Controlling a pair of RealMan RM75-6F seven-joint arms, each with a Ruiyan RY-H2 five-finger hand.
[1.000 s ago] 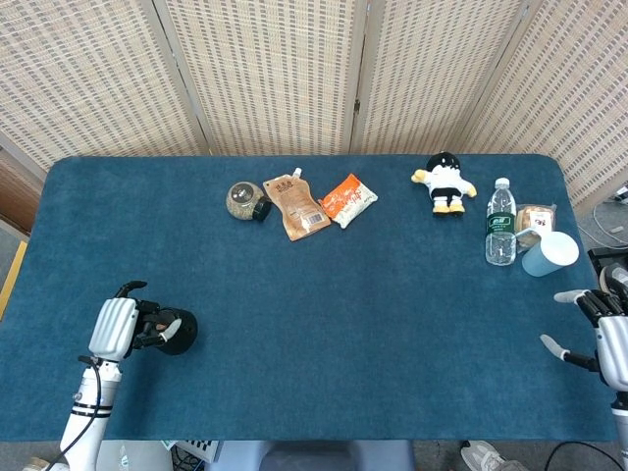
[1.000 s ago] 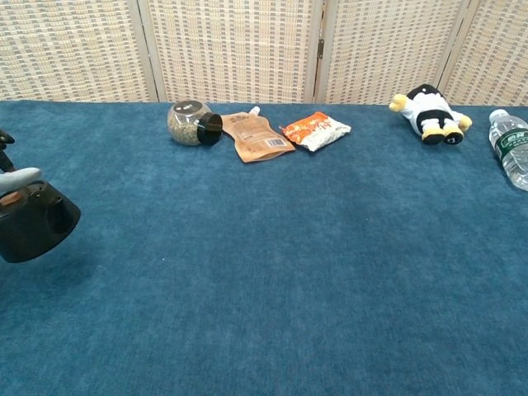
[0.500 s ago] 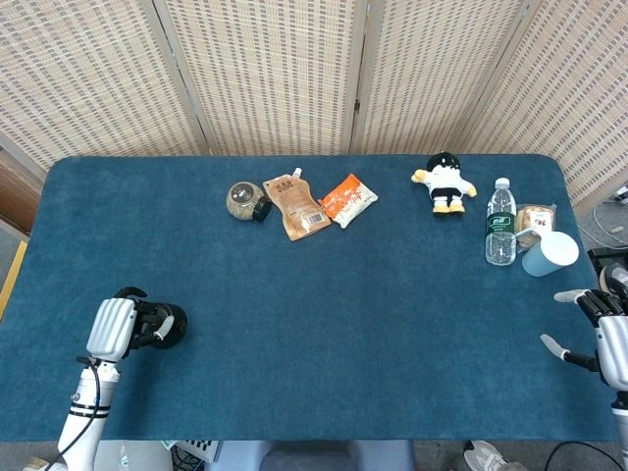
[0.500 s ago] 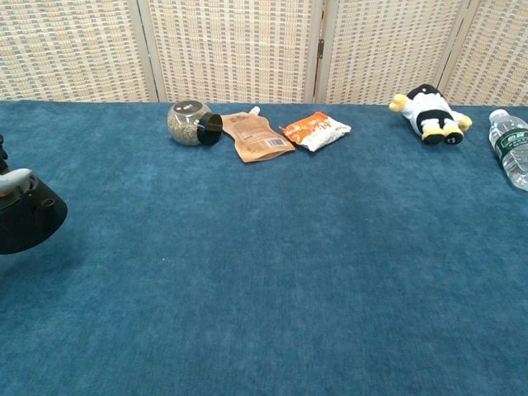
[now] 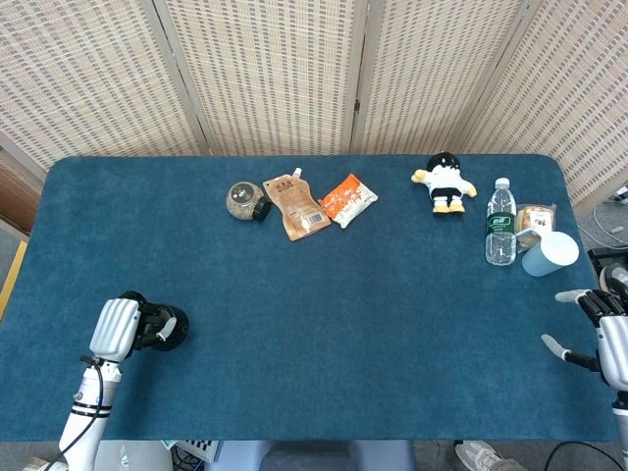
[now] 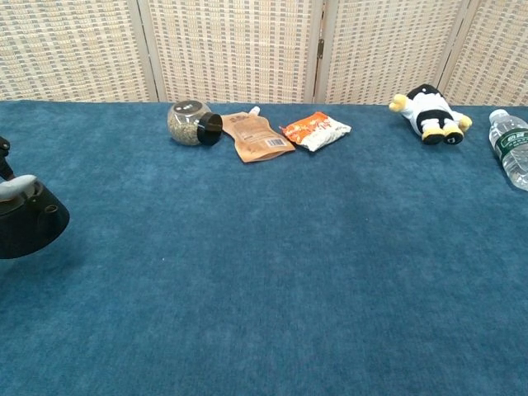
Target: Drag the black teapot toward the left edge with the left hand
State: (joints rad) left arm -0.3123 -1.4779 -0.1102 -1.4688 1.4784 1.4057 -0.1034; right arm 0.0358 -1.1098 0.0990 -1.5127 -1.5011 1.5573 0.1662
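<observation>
A blue-covered table (image 5: 373, 294) is standing in front of a woven folding screen. Near its front left corner, the left hand (image 5: 120, 327) is gripping the black teapot (image 5: 165, 328), fingers wrapped around its top. In the chest view the teapot (image 6: 26, 227) is sitting at the far left edge of the picture, with a pale fingertip (image 6: 18, 186) resting on it.

Along the back edge, a round glass jar (image 5: 242, 201) is lying on its side, black lid on, holding something greenish and grainy. Just beside it are lying a brown spouted pouch (image 5: 296, 206) and an orange snack packet (image 5: 347, 199). Further right, a black-and-white plush toy (image 5: 444, 183) is lying.

Near the right edge, a capped water bottle (image 5: 500, 235) is lying on its side, looking full. A small wrapped snack (image 5: 535, 221) and a pale blue cup (image 5: 550, 253) are sitting just beside it; the cup's contents cannot be seen.

At the front right corner, the right hand (image 5: 601, 334) is hovering with fingers spread, grasping nothing.
</observation>
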